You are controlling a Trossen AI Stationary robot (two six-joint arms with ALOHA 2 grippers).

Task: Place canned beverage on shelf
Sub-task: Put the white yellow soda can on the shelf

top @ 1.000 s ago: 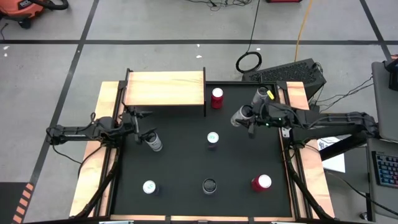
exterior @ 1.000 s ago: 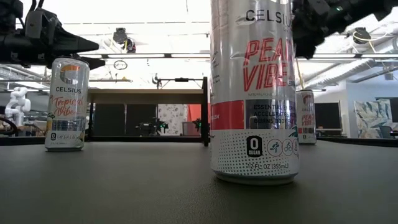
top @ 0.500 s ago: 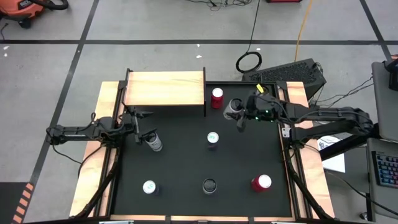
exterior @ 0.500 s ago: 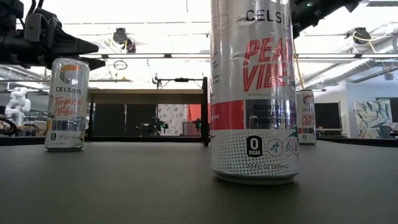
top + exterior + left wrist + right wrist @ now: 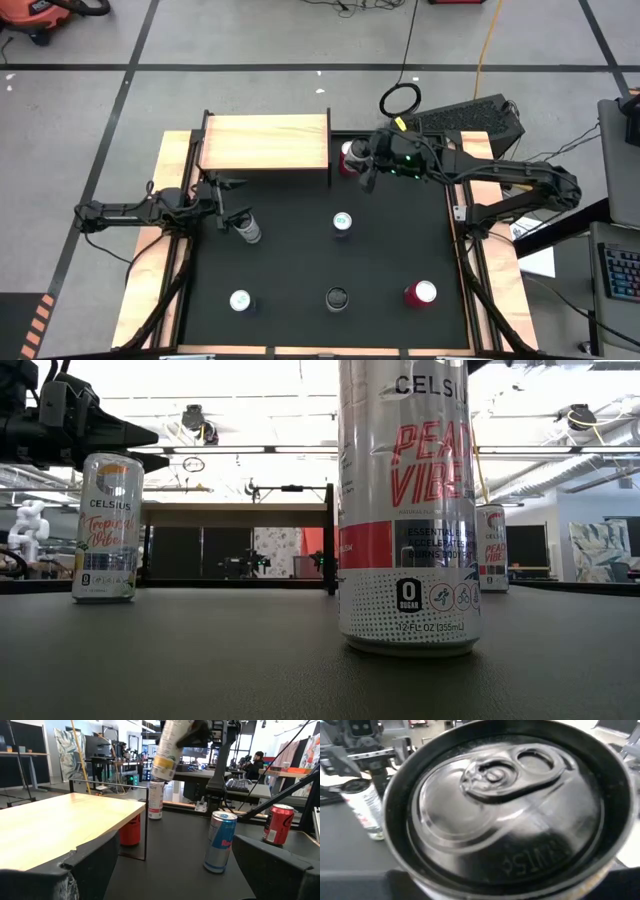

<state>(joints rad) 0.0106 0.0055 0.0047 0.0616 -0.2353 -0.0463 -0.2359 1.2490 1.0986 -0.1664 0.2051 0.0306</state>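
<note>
My right gripper [image 5: 363, 163] hangs in the air just right of the shelf [image 5: 265, 142], shut on a canned beverage [image 5: 166, 749]. The can's dark top [image 5: 505, 805] fills the right wrist view. The shelf is a light-wood board on thin black legs at the table's far left, and a red can [image 5: 348, 156] stands beside its right leg. My left gripper [image 5: 236, 214] waits open at the table's left edge, with a silver can [image 5: 248, 231] standing close by it. My right gripper holds the can by its side wall, near the top end [image 5: 176, 731], coming roughly level from the table's right. The can is lifted clear of the table and tilted, its bottom end [image 5: 161, 772] lower and nearer the shelf. The can hides most of the fingers in the wrist view.
Other cans stand on the black mat: a blue-and-silver one [image 5: 342, 222] in the middle, and a white one [image 5: 240, 300], a dark one [image 5: 336, 298] and a red one [image 5: 420, 293] along the near edge. Pale wooden rails [image 5: 140, 300] run down both sides.
My right gripper has carried the can toward the table's left and far side and upward, nearing the shelf's right end. It has risen out of the top of the low view. The can has stayed in its hold, clear of the table.
</note>
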